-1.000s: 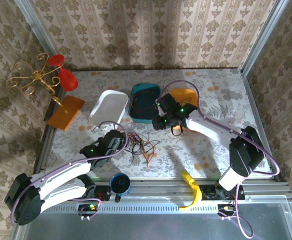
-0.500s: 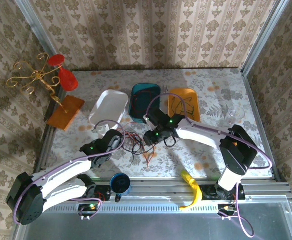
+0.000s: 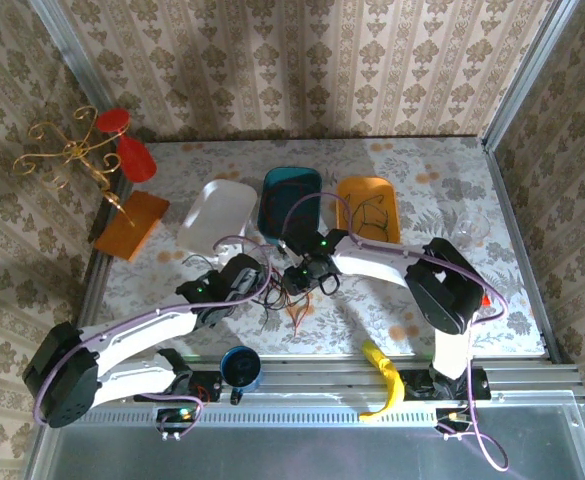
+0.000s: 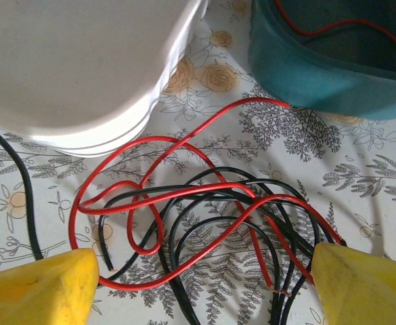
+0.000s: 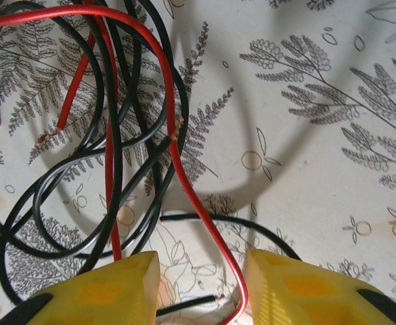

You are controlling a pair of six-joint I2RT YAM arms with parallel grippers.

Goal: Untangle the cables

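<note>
Now your left gripper (image 4: 204, 291) gapes wide over the cables (image 4: 204, 203), thin glossy red and black loops on the floral table (image 4: 360, 176). A smooth white tub (image 4: 69, 61) sits at 10 o'clock, a teal tub (image 4: 319, 74) at 2. Your right gripper (image 5: 201, 284) is parted too, one red strand between its yellow fingers (image 5: 96, 291).

Red & blk cables (image 4: 248, 203), tangled loops flat on table (image 3: 427, 175) (approx ctr)

I see a small robot test booth dressed up like a home. Wallpaper walls (image 3: 302, 60) sit between metal posts (image 3: 525, 75), the surface (image 3: 422, 165) has a flower print, and a metal rail (image 3: 312, 378) runs along the bottom.
</note>
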